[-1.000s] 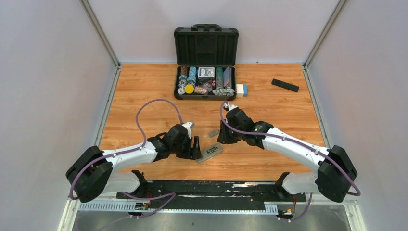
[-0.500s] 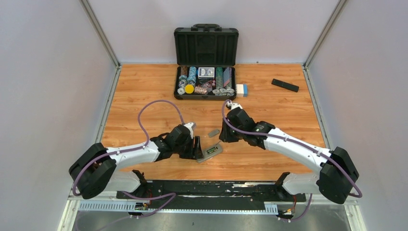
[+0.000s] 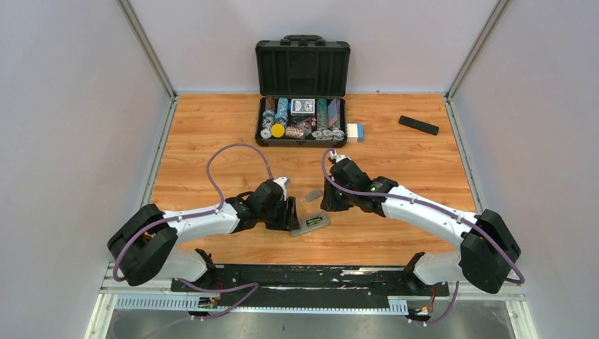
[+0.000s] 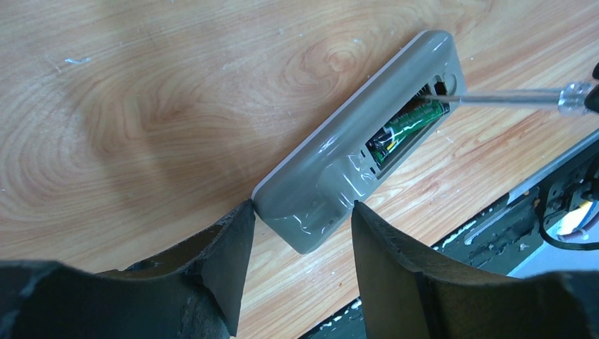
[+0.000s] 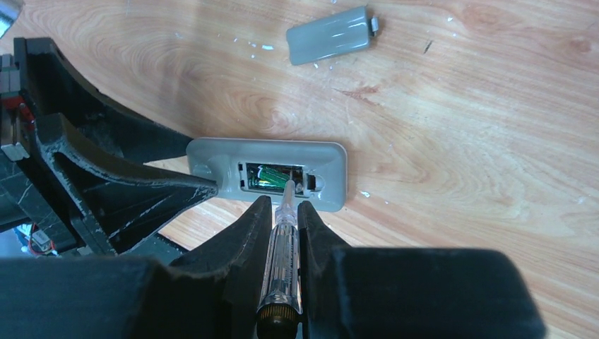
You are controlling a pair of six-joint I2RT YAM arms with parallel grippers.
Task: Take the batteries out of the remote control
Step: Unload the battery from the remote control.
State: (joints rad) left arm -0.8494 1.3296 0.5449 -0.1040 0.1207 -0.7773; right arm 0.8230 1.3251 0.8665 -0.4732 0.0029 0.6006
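Now, prying stage: the grey remote [image 3: 311,224] lies back-up on the table [image 3: 212,134] near its front edge, between the two arms, with its compartment open. The detached cover [image 5: 330,34] rests just beyond it. The left claw [image 4: 302,219] is part shut and grips the remote's left end, one finger at the corner. The right claw [image 5: 284,208] is closed on a clear-handled screwdriver [image 5: 281,261], whose tip reaches into the compartment at the end of a green battery [image 4: 413,121].

Over the last second the left arm has crept rightward, so its fingers now bracket the remote more closely. The right arm has shifted only slightly and the remote has hardly moved. Judged from this, the body is being braced so the tip can lever the cell out. No battery is out yet, and whether a second one sits beside the green one cannot be told
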